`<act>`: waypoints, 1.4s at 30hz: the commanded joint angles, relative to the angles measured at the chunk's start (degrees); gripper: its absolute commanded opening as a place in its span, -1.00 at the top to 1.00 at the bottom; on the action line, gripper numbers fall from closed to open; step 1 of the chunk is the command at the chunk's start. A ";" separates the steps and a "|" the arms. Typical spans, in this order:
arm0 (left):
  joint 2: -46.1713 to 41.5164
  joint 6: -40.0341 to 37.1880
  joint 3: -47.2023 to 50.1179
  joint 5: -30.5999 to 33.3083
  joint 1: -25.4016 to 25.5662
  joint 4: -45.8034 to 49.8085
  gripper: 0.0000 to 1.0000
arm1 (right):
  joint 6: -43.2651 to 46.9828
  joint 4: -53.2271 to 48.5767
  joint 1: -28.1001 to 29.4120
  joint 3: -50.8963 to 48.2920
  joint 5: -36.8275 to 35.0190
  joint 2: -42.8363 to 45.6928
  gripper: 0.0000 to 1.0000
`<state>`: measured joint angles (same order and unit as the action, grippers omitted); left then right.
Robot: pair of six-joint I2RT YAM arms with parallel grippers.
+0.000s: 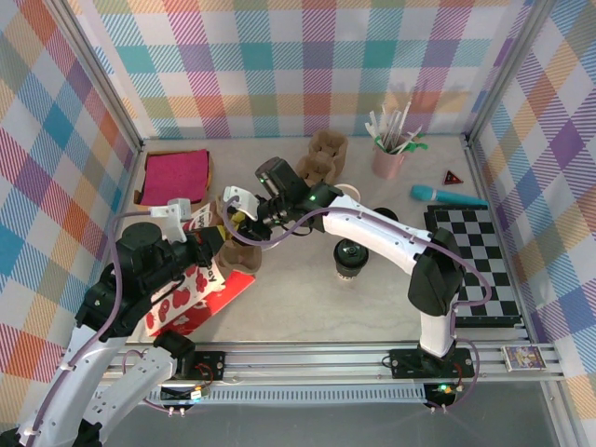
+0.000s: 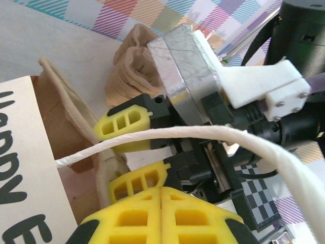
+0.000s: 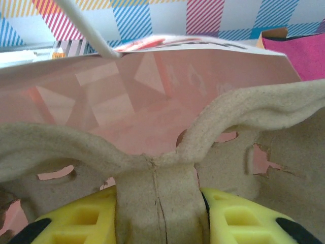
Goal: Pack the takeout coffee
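Observation:
The takeout coffee (image 1: pixel 351 259), a small cup under a black lid, stands on the table beneath my right arm, apart from both grippers. My right gripper (image 3: pixel 157 203) is shut on the centre ridge of a tan pulp cup carrier (image 3: pixel 157 173), which sits partly inside the mouth of a white paper bag (image 1: pixel 191 293). The bag's pinkish inside (image 3: pixel 152 91) lies just behind the carrier. My left gripper (image 2: pixel 161 203) is shut at the bag's top, fingers pressed together. The bag's white cord handle (image 2: pixel 203 133) bows in a loose arc across just above them. The right gripper (image 2: pixel 133 152) faces it closely.
A stack of spare carriers (image 1: pixel 326 154) and a pink cup of stirrers (image 1: pixel 391 154) stand at the back. A box of pink napkins (image 1: pixel 175 175) is back left. A teal tool (image 1: pixel 447 196) and a checkered board (image 1: pixel 475 261) lie on the right.

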<state>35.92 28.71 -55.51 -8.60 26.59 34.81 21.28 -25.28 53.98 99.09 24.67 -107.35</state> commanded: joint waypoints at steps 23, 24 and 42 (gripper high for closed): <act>-0.48 -0.78 3.41 -1.90 0.47 -6.31 1.00 | -2.22 6.99 6.93 -14.26 -1.60 13.35 0.72; -0.61 -0.68 3.46 -1.94 0.42 -6.53 1.00 | -2.41 6.98 6.94 -14.60 -1.29 13.22 0.71; -0.61 -0.42 4.06 -2.79 0.48 -7.65 1.00 | -13.33 14.91 7.08 -22.78 4.76 13.11 0.71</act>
<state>35.73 28.71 -51.83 -10.04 26.61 29.76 10.39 -13.54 60.64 75.40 26.46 -94.32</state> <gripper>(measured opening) 0.061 0.360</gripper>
